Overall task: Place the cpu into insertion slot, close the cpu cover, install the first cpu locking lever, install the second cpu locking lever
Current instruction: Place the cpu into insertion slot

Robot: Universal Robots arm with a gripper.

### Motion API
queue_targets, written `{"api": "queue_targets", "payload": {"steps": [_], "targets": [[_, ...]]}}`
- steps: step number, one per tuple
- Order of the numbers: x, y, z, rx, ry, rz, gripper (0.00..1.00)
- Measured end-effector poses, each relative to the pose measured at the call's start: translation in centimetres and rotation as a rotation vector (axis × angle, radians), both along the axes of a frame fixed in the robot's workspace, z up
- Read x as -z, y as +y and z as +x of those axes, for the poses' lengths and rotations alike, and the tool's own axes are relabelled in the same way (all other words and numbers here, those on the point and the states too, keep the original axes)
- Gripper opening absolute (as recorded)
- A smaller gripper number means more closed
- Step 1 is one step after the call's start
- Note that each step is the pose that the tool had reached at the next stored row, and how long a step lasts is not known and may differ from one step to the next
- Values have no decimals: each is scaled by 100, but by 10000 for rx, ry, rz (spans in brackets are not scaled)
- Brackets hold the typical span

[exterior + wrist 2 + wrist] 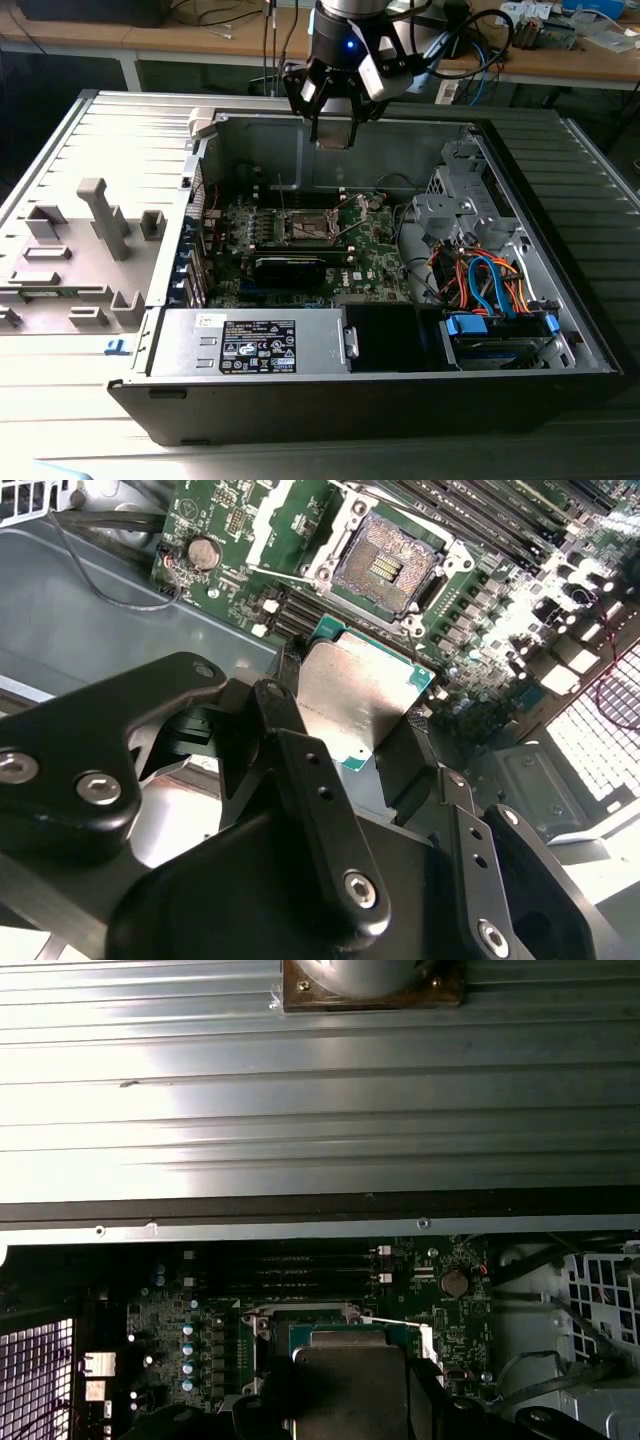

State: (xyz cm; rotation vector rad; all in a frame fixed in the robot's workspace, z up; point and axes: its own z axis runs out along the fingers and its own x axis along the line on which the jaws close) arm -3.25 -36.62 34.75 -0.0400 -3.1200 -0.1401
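The gripper (333,120) is clenched on the cpu (362,690), pinching it by two opposite edges, which I judge leaves its underside free to seat. It hangs high over the far side of the open case (350,400), above the board (375,250). The slot (388,565) lies bare below it, a little nearer in the exterior view. The cover (266,525) appears swung back beside the slot, so the way down is open.

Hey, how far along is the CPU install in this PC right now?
Done: the cpu is picked up. In hand: the pincer is shut on it, holding it above the open case. Left: the insertion slot shows bare contacts and nothing is seated in it, so the steps after the pick remain.
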Motion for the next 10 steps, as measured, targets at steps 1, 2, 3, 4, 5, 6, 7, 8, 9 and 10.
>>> {"api": "queue_targets", "payload": {"steps": [1, 2, 3, 4, 5, 6, 7, 8, 9, 10], "targets": [[2, -3, 0, 0, 0, -1, 55], [5, -6, 0, 1, 0, 0, 55], [8, -9, 0, 1, 0, 0, 55], [10, -13, 0, 0, 0, 0, 55], [12, -15, 0, 0, 0, 0, 55], [14, -17, 0, 1, 0, 0, 55], [16, -21, 0, 0, 1, -1, 55], [18, -25, 0, 0, 1, -1, 55], [20, -30, 0, 0, 0, -1, 55], [22, -35, -1, 0, 0, -1, 55]]}}
